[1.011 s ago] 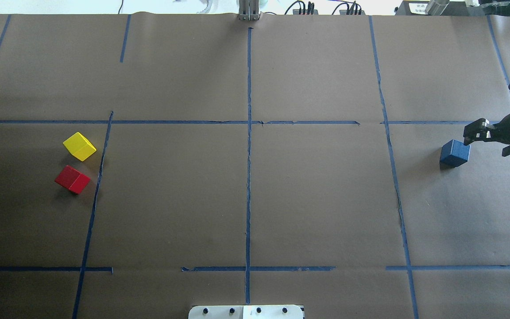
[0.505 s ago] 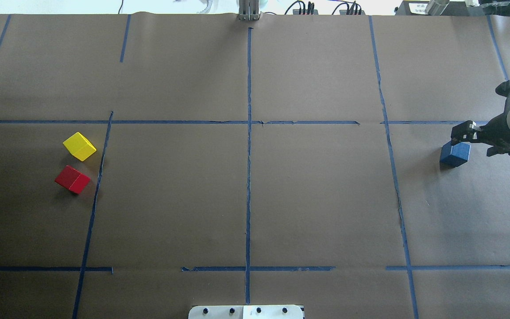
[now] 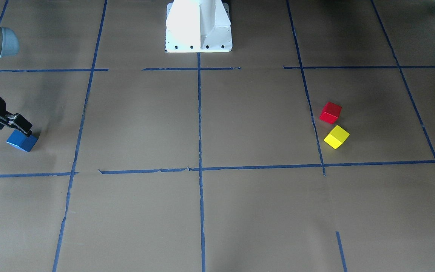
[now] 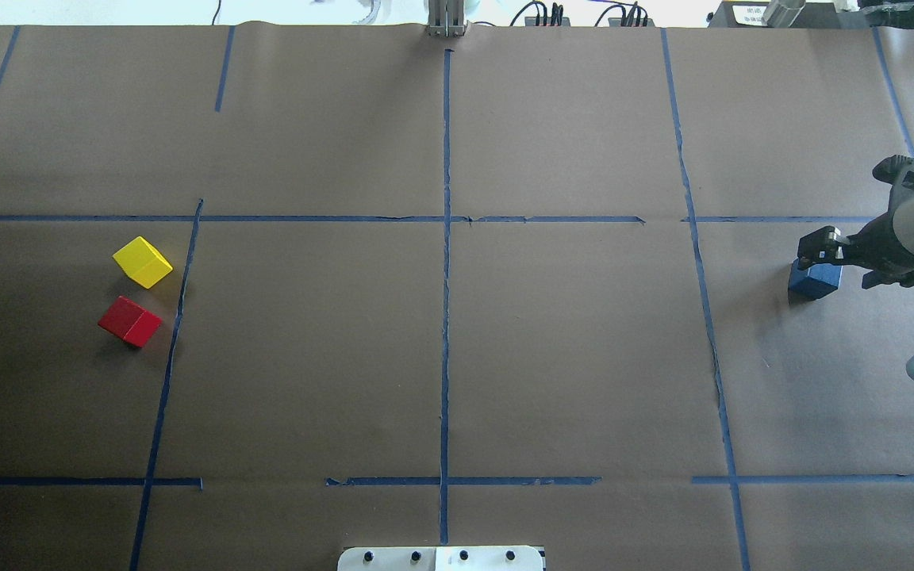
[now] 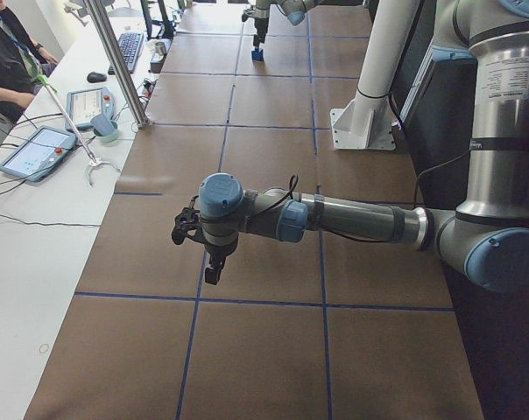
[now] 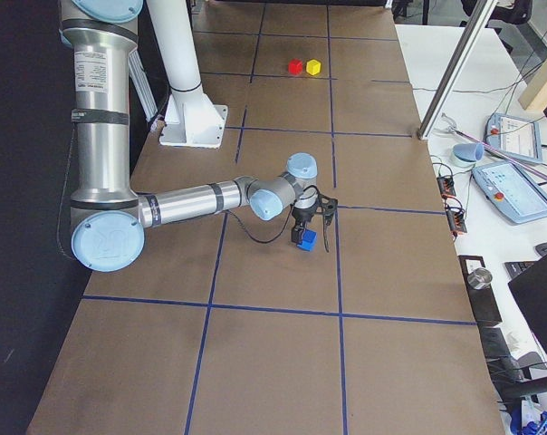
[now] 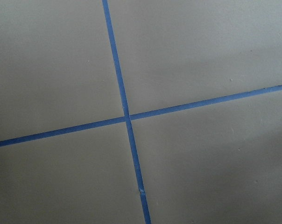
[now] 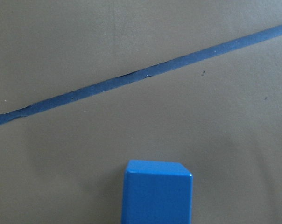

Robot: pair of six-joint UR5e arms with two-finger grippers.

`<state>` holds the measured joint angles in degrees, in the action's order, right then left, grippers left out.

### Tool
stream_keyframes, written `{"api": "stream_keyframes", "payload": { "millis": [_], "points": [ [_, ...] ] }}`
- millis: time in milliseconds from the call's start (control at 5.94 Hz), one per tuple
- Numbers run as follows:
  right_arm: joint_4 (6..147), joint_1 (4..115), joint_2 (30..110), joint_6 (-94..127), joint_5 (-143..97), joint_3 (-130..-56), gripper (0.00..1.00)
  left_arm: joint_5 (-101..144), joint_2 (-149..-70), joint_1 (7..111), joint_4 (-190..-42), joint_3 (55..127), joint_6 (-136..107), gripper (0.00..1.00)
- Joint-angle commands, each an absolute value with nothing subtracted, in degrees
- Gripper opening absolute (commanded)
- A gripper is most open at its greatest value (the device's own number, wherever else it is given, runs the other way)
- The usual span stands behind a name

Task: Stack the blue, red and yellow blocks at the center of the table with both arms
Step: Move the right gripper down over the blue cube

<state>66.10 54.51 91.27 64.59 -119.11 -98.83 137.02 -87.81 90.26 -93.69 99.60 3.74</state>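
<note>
The blue block rests on the table at its far right. My right gripper hangs low over it, jaws open and not yet straddling it; the front view puts the gripper just behind the block. In the right wrist view the blue block fills the bottom centre. At the far left the yellow block and red block lie close together, untouched. My left gripper shows only in the exterior left view, above bare table, and I cannot tell whether its jaws are open.
The white pedestal stands at the robot's edge of the table. Blue tape lines cross at the table's centre. A side desk holds tablets beside a metal post, with a seated person at the far end.
My right gripper has slid toward the table's middle and dropped from beside the blue block to over it. No block has moved.
</note>
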Motion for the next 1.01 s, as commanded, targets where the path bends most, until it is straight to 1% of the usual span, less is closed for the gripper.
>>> {"api": "stream_keyframes", "payload": {
  "millis": [0, 505, 842],
  "points": [
    [66.1, 53.8, 91.1, 64.5, -119.1, -97.8, 1.0, 137.0, -87.8, 90.3, -93.7, 99.7, 3.8, 1.0],
    [66.1, 52.3, 88.6, 63.8, -117.9, -96.1, 1.0, 137.0, -87.7, 90.3, -93.7, 99.6, 4.0, 1.0],
    [66.1, 52.5, 89.3, 59.8, -116.1, -95.7, 1.0, 137.0, -87.7, 90.3, -93.7, 99.6, 3.9, 1.0]
  ]
}}
